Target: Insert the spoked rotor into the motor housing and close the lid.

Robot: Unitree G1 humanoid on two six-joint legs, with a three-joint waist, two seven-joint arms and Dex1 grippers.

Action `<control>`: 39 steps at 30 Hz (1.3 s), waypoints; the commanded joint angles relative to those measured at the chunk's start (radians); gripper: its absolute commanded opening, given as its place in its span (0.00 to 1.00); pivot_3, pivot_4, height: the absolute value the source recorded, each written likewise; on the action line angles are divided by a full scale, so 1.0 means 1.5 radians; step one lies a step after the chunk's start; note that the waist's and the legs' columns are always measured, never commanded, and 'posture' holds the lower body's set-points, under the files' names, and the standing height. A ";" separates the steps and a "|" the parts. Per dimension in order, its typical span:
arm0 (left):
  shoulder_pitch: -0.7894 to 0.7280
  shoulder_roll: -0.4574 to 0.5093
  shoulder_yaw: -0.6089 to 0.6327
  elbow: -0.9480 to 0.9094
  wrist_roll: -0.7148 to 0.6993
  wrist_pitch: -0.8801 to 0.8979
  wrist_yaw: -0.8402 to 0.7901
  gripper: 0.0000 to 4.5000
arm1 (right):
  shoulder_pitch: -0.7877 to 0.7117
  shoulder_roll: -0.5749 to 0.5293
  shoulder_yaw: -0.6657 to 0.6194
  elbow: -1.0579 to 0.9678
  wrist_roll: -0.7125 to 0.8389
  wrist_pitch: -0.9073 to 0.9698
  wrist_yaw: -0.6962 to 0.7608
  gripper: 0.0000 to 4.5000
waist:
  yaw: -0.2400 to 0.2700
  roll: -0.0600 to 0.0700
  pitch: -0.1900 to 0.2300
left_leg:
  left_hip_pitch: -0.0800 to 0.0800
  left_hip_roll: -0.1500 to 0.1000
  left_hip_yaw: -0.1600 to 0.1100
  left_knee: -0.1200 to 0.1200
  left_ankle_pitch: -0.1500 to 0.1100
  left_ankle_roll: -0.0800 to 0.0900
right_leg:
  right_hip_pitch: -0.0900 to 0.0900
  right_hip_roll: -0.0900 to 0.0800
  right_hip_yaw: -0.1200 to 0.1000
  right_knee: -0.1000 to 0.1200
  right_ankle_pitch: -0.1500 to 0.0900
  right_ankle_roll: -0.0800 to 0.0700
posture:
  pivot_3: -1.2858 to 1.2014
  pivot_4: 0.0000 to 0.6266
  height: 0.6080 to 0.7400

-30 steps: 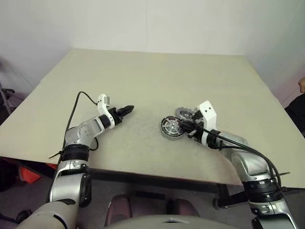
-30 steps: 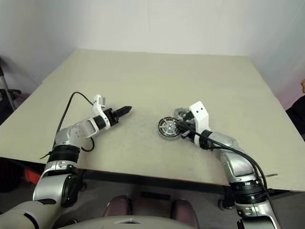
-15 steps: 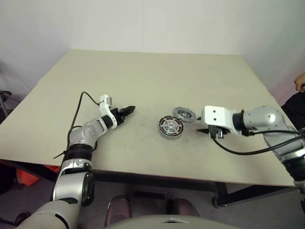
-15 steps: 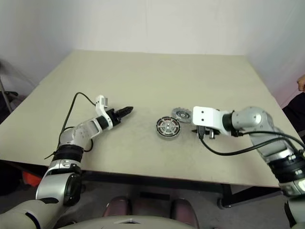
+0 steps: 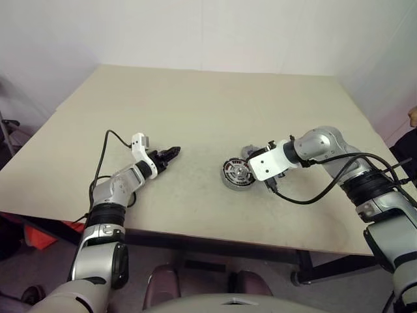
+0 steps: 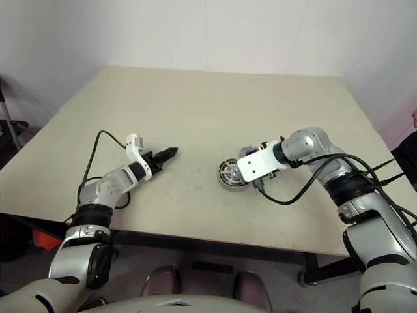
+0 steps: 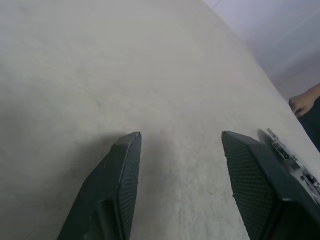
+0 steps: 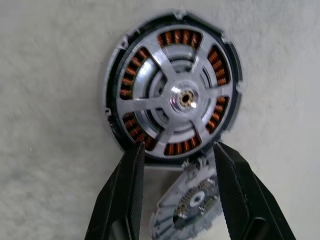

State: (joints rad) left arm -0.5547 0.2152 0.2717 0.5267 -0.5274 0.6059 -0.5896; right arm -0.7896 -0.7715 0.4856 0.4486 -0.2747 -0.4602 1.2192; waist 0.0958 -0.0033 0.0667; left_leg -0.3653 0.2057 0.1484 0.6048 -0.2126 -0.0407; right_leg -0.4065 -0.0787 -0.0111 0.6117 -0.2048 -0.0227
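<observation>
A beige table (image 5: 208, 104) seen from the robot's head. The housing (image 8: 172, 92) lies flat near the table's middle, copper coils showing through the silver spokes of the rotor (image 8: 181, 98), which already sits inside it. The grey lid (image 8: 192, 200) leans tilted against the housing, at about its 1 o'clock from the head view, half hidden by the right arm.

The right gripper (image 8: 176, 197) hangs above both parts, pointing down, fingers spread moderately wide and holding nothing; the lid lies between them in the wrist view. The left gripper (image 5: 171, 154) hovers low at the housing's 9 o'clock, well apart, fingers open and empty.

Risks, as a judgement: the thin lid sits tilted, so closing fingers could skid off its edge or push it against the housing. Set down tilted or off-centre, its notches might jam on the rim. With nothing bracing it, the housing could slide.
</observation>
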 commanded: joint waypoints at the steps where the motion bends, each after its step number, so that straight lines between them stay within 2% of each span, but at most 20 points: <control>1: 0.001 0.006 0.008 -0.037 -0.010 0.006 0.007 0.60 | -0.026 -0.006 -0.007 0.013 -0.012 -0.034 0.006 0.54 | 0.000 0.000 0.000 | 0.000 0.000 0.000 0.000 0.000 0.000 | 0.000 0.000 0.000 0.001 0.000 0.000 | 0.52 0.00 1.00; 6: 0.006 0.003 0.008 -0.040 -0.009 0.009 0.008 0.60 | -0.030 -0.018 -0.030 -0.012 0.010 -0.030 0.024 0.54 | 0.000 0.000 0.000 | 0.001 0.000 0.000 0.000 0.000 0.000 | 0.000 0.000 0.000 0.002 0.000 0.000 | 0.52 0.00 1.00; 12: -0.008 -0.001 0.004 -0.022 -0.005 0.004 0.006 0.60 | -0.024 -0.026 -0.020 0.028 -0.015 -0.059 0.013 0.54 | -0.001 0.000 0.000 | 0.001 0.000 0.000 0.001 0.000 0.000 | 0.000 0.000 0.000 0.003 0.000 0.000 | 0.52 0.00 1.00; 20: -0.001 0.000 0.001 -0.032 -0.004 0.010 0.006 0.60 | -0.032 0.019 -0.005 0.108 -0.055 -0.104 -0.037 0.54 | -0.003 0.000 0.000 | 0.001 0.001 0.000 0.001 0.000 0.000 | -0.001 0.000 0.000 0.004 0.000 0.000 | 0.52 0.00 1.00; 26: 0.000 0.008 0.005 -0.032 -0.005 0.010 0.006 0.60 | -0.041 0.037 -0.008 0.116 -0.056 -0.116 -0.038 0.54 | -0.009 0.000 0.000 | 0.001 0.001 0.000 0.002 0.000 -0.001 | -0.001 0.001 0.000 0.004 0.000 0.000 | 0.52 0.00 1.00; 39: 0.004 0.001 0.003 -0.028 -0.002 0.007 0.010 0.60 | -0.011 0.021 -0.025 -0.005 -0.014 -0.077 0.003 0.54 | -0.017 -0.001 0.000 | 0.000 0.001 0.000 0.002 0.000 0.000 | -0.001 0.001 0.000 0.004 0.000 0.000 | 0.52 0.00 1.00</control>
State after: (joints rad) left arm -0.5376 0.2149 0.2754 0.5032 -0.5264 0.6231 -0.5742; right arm -0.8038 -0.7361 0.4790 0.4867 -0.3332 -0.5830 1.2208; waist 0.0697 -0.0042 0.0672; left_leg -0.3650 0.2072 0.1484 0.6078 -0.2122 -0.0414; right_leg -0.4085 -0.0772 -0.0105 0.6175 -0.2049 -0.0227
